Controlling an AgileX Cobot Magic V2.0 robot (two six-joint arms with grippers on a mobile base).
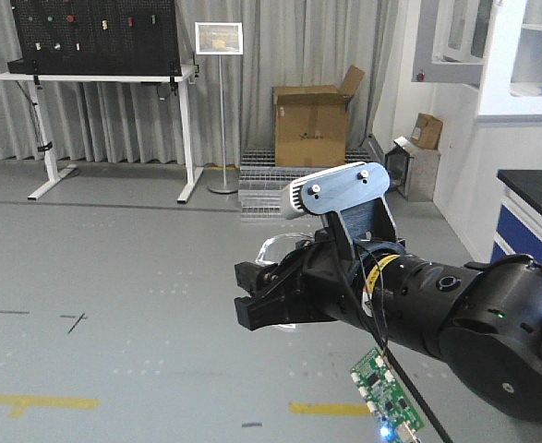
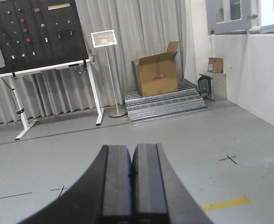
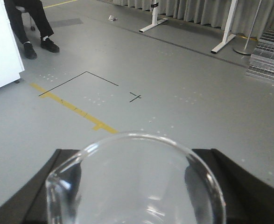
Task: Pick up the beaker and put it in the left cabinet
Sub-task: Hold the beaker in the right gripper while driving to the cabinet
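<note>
The small clear glass beaker (image 3: 137,186) fills the bottom of the right wrist view, its rim toward the camera and its spout at the lower left. My right gripper (image 3: 134,156) is shut on it, with a black finger (image 3: 59,161) pressed on each side. In the front view the same gripper (image 1: 257,297) reaches left in mid-air above the floor, and the beaker's glass (image 1: 275,247) shows faintly at its fingers. In the left wrist view my left gripper (image 2: 132,154) is shut with nothing in it. Wall cabinets are in view at the upper right of the front view.
A pegboard table (image 1: 104,69) and a sign stand (image 1: 221,111) stand at the back, with a cardboard box (image 1: 312,125) on metal grating. A dark counter with blue drawers (image 1: 529,217) is at the right. A seated person's legs (image 3: 29,28) and a white unit (image 3: 1,46) are at the left.
</note>
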